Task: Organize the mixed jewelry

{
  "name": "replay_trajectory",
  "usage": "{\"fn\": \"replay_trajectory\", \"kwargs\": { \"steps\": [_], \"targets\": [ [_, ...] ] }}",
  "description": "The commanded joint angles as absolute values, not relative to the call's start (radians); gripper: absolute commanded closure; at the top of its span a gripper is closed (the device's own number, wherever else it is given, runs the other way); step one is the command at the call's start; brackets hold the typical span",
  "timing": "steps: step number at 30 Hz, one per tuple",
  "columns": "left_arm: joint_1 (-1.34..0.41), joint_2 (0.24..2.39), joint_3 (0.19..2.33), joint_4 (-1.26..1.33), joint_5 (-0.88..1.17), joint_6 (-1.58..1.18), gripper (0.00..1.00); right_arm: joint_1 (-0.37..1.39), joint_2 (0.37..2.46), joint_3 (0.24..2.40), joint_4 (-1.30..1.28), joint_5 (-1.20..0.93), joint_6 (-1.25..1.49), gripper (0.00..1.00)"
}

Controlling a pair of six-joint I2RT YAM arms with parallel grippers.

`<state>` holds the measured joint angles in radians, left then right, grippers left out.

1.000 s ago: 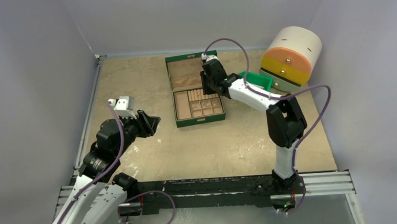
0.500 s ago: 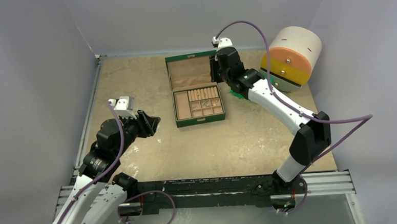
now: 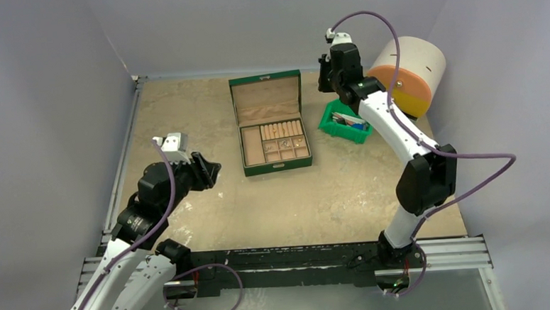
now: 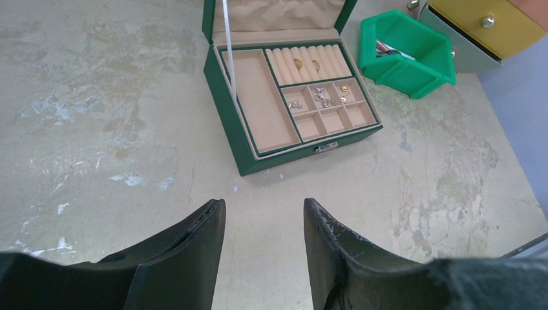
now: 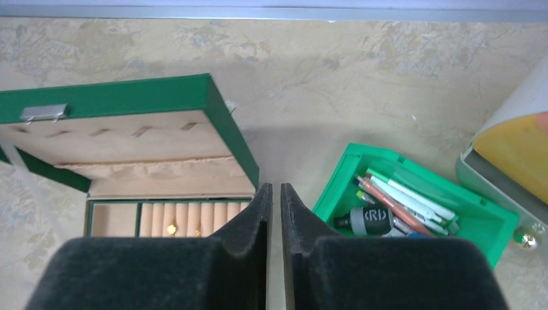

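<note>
The open green jewelry box [image 3: 270,123] lies at the table's far middle. Small gold rings [image 4: 298,63] sit in its roll section, and silvery pieces [image 4: 321,95] and a gold piece [image 4: 344,88] lie in its small tan compartments. Two gold pieces [image 5: 171,227] also show in the right wrist view. No bangle loop shows. My right gripper [image 3: 324,83] hangs high above the gap between the box's lid and the green bin, shut and empty [image 5: 274,188]. My left gripper [image 3: 214,169] is open and empty [image 4: 263,206], well short of the box's near-left side.
A green plastic bin [image 3: 347,123] with pens and markers stands right of the box; it also shows in both wrist views [image 4: 407,55] [image 5: 333,184]. A round drawer unit with orange and yellow fronts [image 3: 406,70] stands at the far right. Walls enclose the table.
My right arm has lifted off the box and swung up and to the right, uncovering the green bin. The left arm has barely moved.
</note>
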<state>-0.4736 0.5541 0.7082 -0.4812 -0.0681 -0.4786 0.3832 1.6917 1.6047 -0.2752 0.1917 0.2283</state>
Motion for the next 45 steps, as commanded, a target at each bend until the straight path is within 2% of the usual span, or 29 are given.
{"fn": "replay_trajectory", "kwargs": {
  "steps": [1, 7, 18, 25, 33, 38, 45],
  "targets": [
    [-0.477, 0.564, 0.735, -0.460, -0.101, -0.484, 0.53, 0.346, 1.761, 1.671, -0.228, 0.081, 0.254, 0.98],
    [-0.456, 0.578, 0.735, -0.456, -0.095, -0.481, 0.52, 0.308, 1.886, 1.725, -0.189, 0.004, 0.281, 1.00],
    [-0.394, 0.579, 0.732, -0.448, -0.063, -0.475, 0.52, 0.254, 2.127, 1.961, -0.220, -0.196, 0.368, 1.00],
    [-0.393, 0.582, 0.731, -0.448, -0.059, -0.473, 0.52, 0.234, 2.262, 2.110, -0.225, -0.422, 0.425, 1.00],
    [-0.388, 0.591, 0.731, -0.446, -0.052, -0.472, 0.52, 0.233, 2.259, 2.041, -0.112, -0.607, 0.456, 1.00],
    [-0.387, 0.593, 0.731, -0.445, -0.043, -0.471, 0.52, 0.230, 2.209, 1.921, 0.033, -0.724, 0.483, 1.00],
    [-0.387, 0.583, 0.729, -0.445, -0.047, -0.471, 0.52, 0.229, 2.164, 1.870, 0.048, -0.766, 0.462, 1.00]
  ]
}}
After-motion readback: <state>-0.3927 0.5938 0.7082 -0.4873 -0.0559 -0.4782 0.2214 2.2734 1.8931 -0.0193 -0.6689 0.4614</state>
